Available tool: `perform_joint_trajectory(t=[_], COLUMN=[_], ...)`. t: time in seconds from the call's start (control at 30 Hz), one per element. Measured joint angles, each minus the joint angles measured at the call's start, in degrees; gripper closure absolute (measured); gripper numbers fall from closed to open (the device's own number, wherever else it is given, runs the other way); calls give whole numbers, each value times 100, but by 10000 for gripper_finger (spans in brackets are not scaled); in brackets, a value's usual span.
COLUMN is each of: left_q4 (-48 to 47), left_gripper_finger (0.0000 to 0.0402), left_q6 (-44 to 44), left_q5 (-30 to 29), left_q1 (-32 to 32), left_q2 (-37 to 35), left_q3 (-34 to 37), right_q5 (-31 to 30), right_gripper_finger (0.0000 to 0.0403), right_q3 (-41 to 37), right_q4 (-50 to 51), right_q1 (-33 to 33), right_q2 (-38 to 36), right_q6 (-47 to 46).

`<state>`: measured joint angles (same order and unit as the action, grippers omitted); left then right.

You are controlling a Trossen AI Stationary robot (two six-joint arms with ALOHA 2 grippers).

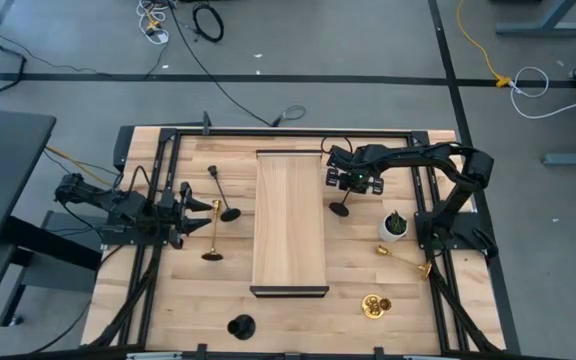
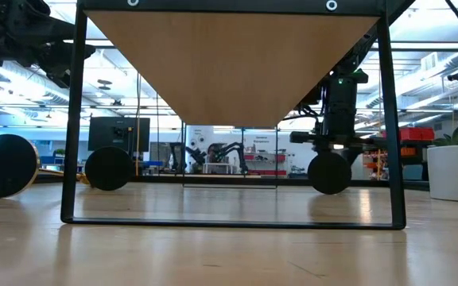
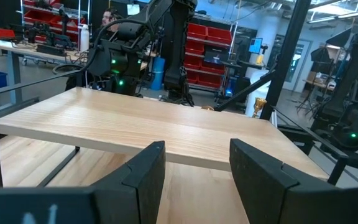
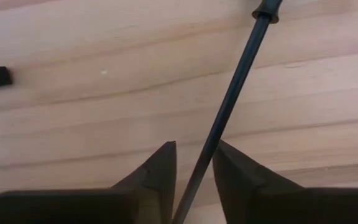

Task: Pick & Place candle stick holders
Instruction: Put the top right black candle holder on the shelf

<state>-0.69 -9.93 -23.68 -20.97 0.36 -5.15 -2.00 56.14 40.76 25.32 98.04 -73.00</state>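
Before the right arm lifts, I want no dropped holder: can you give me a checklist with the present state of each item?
1. Black holder's stem lies between the right tool's fingers: ok.
2. Fingers pressed firmly on the stem: cannot tell; a narrow gap shows on each side.
3. Holder's base clear of the wooden shelf: ok, it lies beside the shelf's right edge.
4. White pot away from the grasp spot: ok, it stands apart, toward the table's right side.
5. Left tool out of the way: ok, it waits open at the table's left, facing the shelf.
6. Shelf top free for placing: ok, nothing stands on it.
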Motion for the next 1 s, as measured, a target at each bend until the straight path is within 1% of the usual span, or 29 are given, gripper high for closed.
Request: perform_joint_trajectory(t=[0.3, 0.37, 0.6, 1.0], left_q4=[2, 4, 7, 7], left_gripper_finger=[220, 220, 220, 220], left_q6=[0, 0, 0, 0], left_q5=[0, 0, 0, 0], left_q1=[0, 2, 2, 0], left_q2=[0, 0, 0, 0], left_q3=[-2, -2, 0, -2], right_q5=[-7, -7, 159, 2], right_gripper_finger=[383, 393, 396, 400], right_q3=[0, 0, 2, 2], right_q4=[22, 39, 98, 187], right_q1=[0, 2, 20, 20], right_q2=[-1, -4, -7, -26], right_q6=[17, 21, 19, 413])
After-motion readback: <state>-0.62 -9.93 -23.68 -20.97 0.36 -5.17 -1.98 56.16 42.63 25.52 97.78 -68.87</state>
